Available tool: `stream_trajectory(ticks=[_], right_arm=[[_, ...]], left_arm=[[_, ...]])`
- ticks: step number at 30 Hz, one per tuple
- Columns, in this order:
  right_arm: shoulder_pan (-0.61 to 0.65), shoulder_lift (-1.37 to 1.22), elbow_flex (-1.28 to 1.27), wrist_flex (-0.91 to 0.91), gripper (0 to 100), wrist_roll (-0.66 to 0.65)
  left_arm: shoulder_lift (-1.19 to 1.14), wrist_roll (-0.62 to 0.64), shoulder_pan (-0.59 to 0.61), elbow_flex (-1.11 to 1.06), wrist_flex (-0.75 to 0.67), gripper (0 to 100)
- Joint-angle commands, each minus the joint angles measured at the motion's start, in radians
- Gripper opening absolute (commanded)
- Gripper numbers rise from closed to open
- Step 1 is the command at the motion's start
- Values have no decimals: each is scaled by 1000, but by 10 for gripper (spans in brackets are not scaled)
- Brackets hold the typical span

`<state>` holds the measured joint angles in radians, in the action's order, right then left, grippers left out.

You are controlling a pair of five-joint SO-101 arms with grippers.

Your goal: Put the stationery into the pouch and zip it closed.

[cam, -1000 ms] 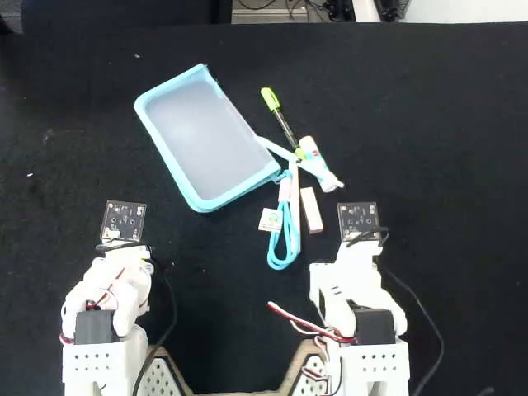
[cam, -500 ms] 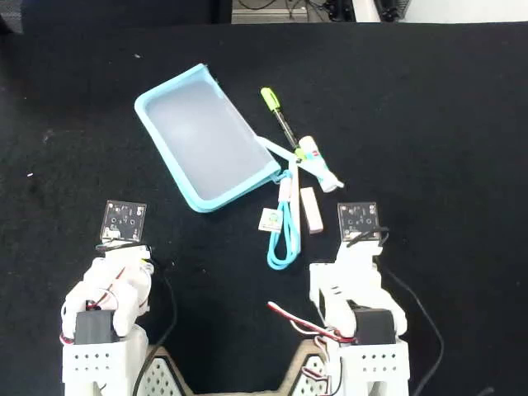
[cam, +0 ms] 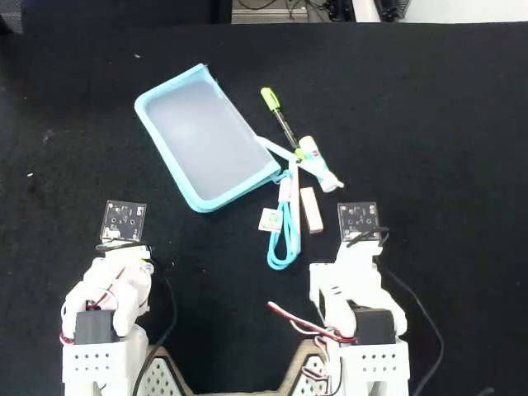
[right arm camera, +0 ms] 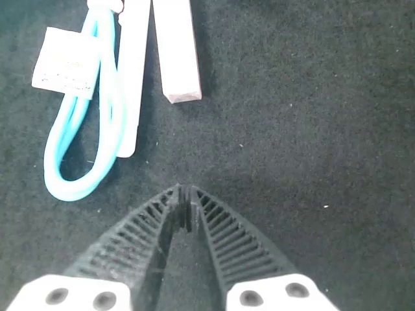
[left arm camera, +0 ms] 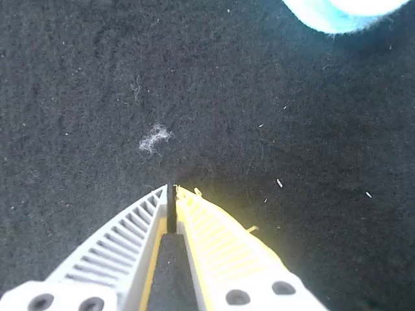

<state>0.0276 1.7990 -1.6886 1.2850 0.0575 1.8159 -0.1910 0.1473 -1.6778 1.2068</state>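
While both arms sit folded at the near edge of the black worktop (cam: pixel 445 124), the high view shows the light-blue pouch (cam: pixel 206 140) flat and tilted, ahead of the left arm (cam: pixel 107 297). Beside its lower corner lie a green-capped pen (cam: pixel 278 120), a white tube (cam: pixel 319 163), a white stick (cam: pixel 285 195), an eraser (cam: pixel 310 209), a blue strap loop (cam: pixel 283 235) and a tag (cam: pixel 270 219), just ahead of the right arm (cam: pixel 355 289). Left wrist view: left gripper (left arm camera: pixel 174 191) with tips pressed together, holding nothing, over bare worktop; a lint fleck (left arm camera: pixel 154 137) is near, the pouch corner is farther off. Right wrist view: right gripper (right arm camera: pixel 183 192) closed and empty, near the strap loop, stick and eraser but not touching them.
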Motion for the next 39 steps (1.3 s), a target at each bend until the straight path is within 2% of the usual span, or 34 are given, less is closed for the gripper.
stream_trajectory(ticks=[1, 16, 20, 25, 29, 31, 34, 39], right_arm=[[-8, 94, 4, 8, 12, -12], [-8, 94, 4, 8, 12, -12], [-8, 94, 4, 8, 12, -12], [-8, 94, 4, 8, 12, -12], [-8, 94, 4, 8, 12, -12], [-8, 94, 4, 8, 12, -12], [-8, 94, 4, 8, 12, -12], [-8, 94, 4, 8, 12, -12]], left_arm=[[3, -8, -7, -21, 6, 30], [6, -11, -2, -21, 5, 30], [8, -12, -1, 21, -40, 32], [8, -14, 124, 196, -144, 33], [6, -18, 243, 236, -224, 37], [6, -66, 286, 228, -241, 88], [8, -55, 309, 197, -262, 199], [8, 32, 311, 209, -267, 202]])
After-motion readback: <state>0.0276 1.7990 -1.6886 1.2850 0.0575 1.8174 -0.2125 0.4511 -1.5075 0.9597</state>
